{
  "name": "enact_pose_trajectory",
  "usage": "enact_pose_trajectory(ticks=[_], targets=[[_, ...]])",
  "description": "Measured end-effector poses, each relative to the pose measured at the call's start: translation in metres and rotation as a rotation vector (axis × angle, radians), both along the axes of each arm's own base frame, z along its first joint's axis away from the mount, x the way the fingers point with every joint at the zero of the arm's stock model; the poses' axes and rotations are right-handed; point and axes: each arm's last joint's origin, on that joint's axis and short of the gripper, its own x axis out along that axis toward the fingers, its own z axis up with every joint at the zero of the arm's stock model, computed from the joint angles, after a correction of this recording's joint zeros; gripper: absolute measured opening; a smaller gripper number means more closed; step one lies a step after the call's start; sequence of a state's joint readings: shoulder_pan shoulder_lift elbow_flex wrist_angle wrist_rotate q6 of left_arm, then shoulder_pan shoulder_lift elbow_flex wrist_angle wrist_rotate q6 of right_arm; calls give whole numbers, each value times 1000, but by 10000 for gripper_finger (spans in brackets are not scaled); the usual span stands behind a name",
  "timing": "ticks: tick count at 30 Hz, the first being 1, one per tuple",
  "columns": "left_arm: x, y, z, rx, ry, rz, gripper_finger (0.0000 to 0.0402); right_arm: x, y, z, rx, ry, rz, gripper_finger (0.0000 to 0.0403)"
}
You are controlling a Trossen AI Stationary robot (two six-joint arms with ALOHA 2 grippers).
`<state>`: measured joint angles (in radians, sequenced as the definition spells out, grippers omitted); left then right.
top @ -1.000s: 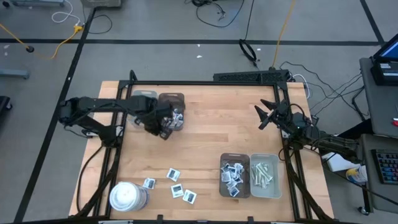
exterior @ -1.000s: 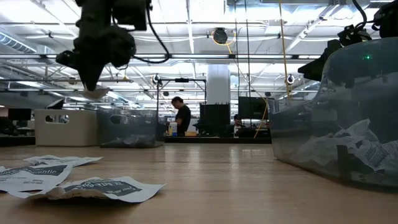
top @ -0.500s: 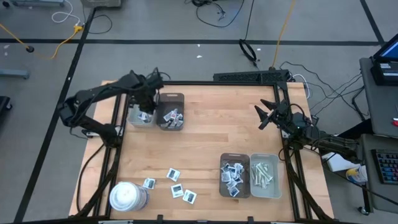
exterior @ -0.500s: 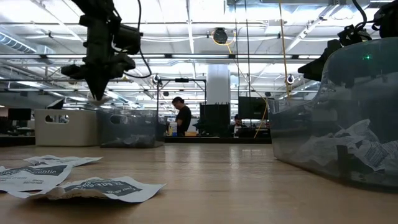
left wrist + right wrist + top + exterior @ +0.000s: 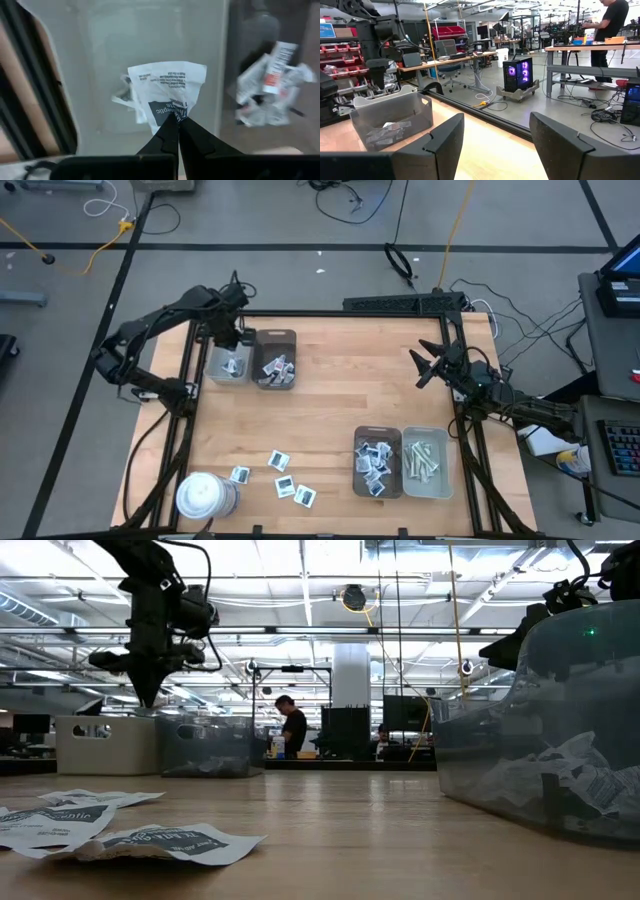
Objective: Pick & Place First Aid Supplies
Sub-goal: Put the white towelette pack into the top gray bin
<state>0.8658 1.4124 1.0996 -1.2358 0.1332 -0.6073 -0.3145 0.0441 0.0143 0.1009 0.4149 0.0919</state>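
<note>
A: where's the packet [image 5: 167,95]?
B: pinched in the left gripper [image 5: 176,121], fingers clamped tight, arm reaching out over the grey tray [image 5: 228,366] at the table's far left

A: right gripper [image 5: 428,364]?
B: parked at the right edge, fingers spread, empty

the white packet [image 5: 167,90] pinched at the left tool [image 5: 176,122] carries dark-blue print, several fine lines and a dark block, too small to read (the last letters may be "ptic"). the packets [image 5: 110,830] lying on the table [image 5: 350,830] show curved dark lettering, also illegible.
</note>
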Motion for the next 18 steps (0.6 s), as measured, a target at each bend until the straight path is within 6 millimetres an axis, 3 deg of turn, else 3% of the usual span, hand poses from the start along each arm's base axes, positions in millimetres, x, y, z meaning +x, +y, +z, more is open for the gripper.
enact_pose_trajectory(ticks=[10,18], targets=[[-3,-14,-40,29,142,21,2,0,0,0,0,0,0,222],[-4,-22,-63,44,149,57,4,0,0,0,0,0,0,221]])
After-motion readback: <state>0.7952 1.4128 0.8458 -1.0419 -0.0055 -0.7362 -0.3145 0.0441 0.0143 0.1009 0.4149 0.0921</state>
